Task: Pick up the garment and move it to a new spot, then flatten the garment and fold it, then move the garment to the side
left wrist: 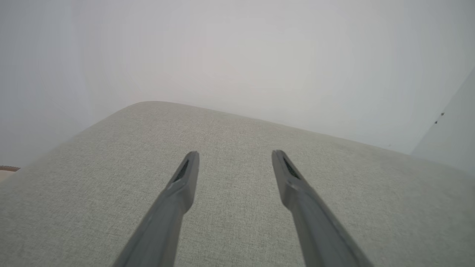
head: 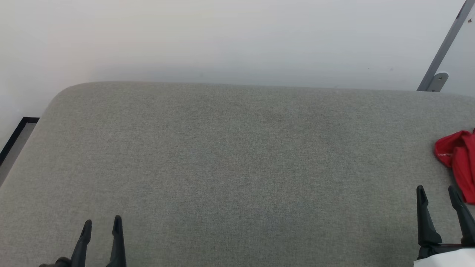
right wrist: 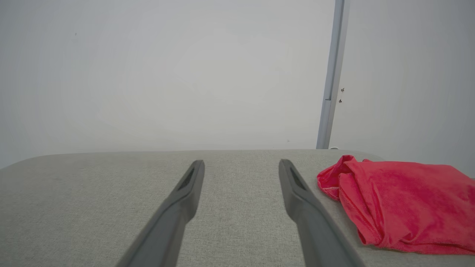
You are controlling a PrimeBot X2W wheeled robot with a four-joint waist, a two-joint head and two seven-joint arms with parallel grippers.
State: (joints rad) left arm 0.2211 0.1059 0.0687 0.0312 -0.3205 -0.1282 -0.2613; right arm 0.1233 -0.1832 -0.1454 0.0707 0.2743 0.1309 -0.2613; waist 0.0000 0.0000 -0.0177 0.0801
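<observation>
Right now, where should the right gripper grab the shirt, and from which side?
Grip the raised fold at the left end of the shirt, the part nearest the right gripper. Come from the left, over the cushion, open jaws straddling that ridge: the shirt lies crumpled, and this hump looks like the most reachable bite.

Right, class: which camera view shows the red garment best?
The right wrist view: the garment lies bunched on the grey cushion, mostly in frame. The head view catches a cropped part of it at the right border.
</observation>
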